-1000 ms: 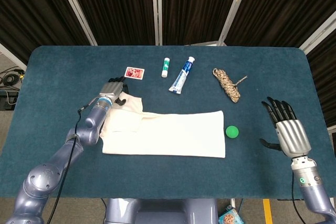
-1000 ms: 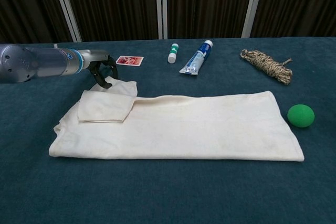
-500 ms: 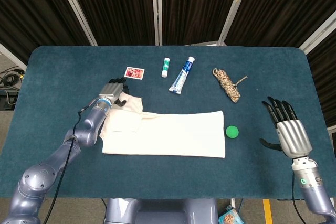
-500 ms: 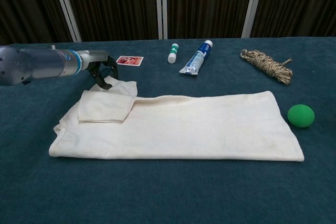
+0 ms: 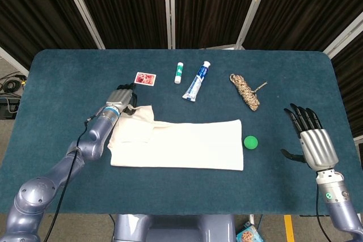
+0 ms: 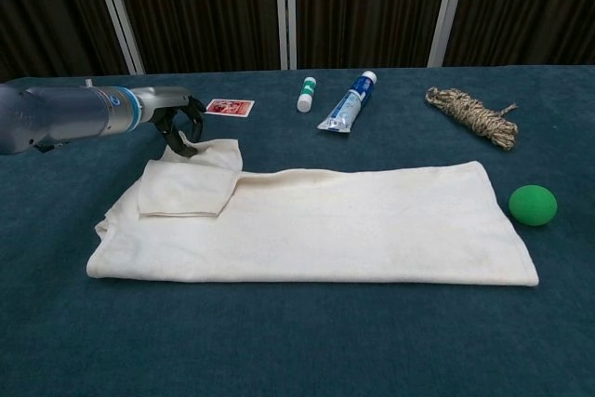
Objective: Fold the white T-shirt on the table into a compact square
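Note:
The white T-shirt (image 5: 187,143) (image 6: 353,220) lies folded into a long flat band across the middle of the blue table, with one sleeve doubled over at its left end. My left hand (image 5: 123,99) (image 6: 177,123) is at that sleeve's far corner, its fingers curled down and pinching the cloth edge there. Well off to the right of the shirt, my right hand (image 5: 311,140) hovers over the table's right side with its fingers spread and nothing in it. The chest view does not show that hand.
A green ball (image 5: 250,142) (image 6: 533,205) sits just off the shirt's right end. Along the far side lie a playing card (image 5: 144,78) (image 6: 229,108), a glue stick (image 5: 178,72), a toothpaste tube (image 5: 197,82) and a rope bundle (image 5: 245,90).
The left hand has shifted slightly, and the sleeve corner has been drawn up a little toward its fingers. The right hand has hardly moved.

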You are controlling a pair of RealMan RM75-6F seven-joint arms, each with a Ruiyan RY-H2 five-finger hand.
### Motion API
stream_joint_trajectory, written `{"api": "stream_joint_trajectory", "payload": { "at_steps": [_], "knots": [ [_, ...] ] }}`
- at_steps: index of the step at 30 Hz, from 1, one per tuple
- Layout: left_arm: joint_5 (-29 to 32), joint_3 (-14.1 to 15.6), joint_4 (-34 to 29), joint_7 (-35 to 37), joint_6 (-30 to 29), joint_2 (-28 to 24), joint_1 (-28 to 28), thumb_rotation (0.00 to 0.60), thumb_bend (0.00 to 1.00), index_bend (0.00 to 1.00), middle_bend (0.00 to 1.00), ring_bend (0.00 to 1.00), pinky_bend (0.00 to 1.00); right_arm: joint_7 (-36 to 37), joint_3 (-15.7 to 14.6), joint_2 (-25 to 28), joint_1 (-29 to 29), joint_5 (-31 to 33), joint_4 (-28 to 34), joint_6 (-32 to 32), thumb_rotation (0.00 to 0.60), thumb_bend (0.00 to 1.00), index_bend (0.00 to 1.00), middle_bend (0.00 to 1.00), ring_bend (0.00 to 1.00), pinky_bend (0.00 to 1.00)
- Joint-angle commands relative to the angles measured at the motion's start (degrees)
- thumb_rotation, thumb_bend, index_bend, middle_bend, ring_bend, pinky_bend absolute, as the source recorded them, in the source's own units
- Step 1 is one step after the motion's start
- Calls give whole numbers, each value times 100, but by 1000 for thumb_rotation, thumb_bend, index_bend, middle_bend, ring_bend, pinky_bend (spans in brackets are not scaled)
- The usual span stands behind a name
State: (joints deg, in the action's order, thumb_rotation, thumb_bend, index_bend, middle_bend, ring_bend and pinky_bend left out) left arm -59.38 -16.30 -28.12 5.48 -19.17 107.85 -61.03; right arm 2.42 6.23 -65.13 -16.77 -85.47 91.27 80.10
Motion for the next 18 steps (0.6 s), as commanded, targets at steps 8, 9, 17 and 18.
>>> {"api": "stream_joint_trajectory", "payload": {
  "at_steps": [8, 9, 17, 18],
  "knots": [
    [7, 5, 21, -1, 17, 7, 67, 600, 513, 653, 0, 0, 0, 33, 19, 12, 8, 1, -3, -21, 600, 0, 80, 0, 0, 0],
    [7, 2, 21, 4, 20, 10, 68, 600, 530, 656, 0, 0, 0, 40, 22, 13, 10, 2, -3, -23, 600, 0, 80, 0, 0, 0],
    [-49, -24, -72, 50, -30, -21, 72, 600, 539, 687, 0, 0, 0, 63, 41, 30, 26, -18, 5, -5, 600, 0, 80, 0, 0, 0],
    [-58, -25, -97, 58, -41, -36, 78, 600, 539, 691, 0, 0, 0, 66, 42, 32, 28, -21, 7, -3, 600, 0, 80, 0, 0, 0]
  ]
}}
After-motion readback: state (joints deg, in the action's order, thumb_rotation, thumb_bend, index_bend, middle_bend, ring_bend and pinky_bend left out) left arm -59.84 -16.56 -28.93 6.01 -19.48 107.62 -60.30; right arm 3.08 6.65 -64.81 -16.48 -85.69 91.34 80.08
